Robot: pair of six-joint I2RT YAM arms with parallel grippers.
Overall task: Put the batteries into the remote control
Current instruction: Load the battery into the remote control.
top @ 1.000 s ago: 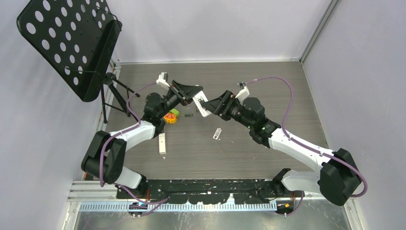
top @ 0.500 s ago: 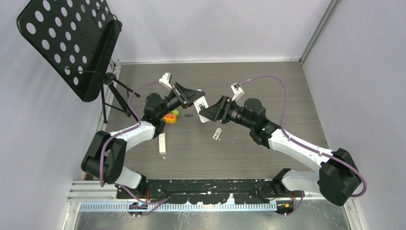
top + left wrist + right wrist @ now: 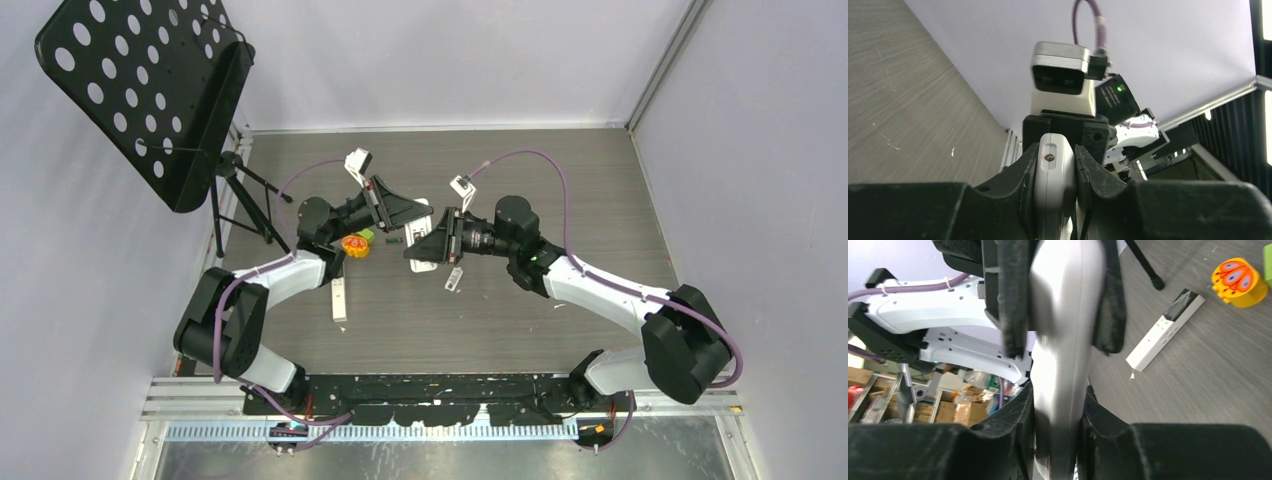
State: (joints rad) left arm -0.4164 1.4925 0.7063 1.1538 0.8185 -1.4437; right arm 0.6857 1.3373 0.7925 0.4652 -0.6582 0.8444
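Grey wood-grain worktop (image 3: 500, 320) lies under both arms, with lilac walls behind. The left claw (image 3: 1054, 156) is clamped on one end of the white remote control (image 3: 1052, 175), a finger pressed to each side. The right claw (image 3: 1058, 405) is closing on the other end of the same remote (its pads are at either side), so the remote bridges the two claws above the worktop. One tiny dark battery (image 3: 393, 240) lies on the worktop just beside the left claw, between it and the orange-and-green toy (image 3: 355, 243). A second white remote (image 3: 1165, 330) lies flat, well apart from the right claw.
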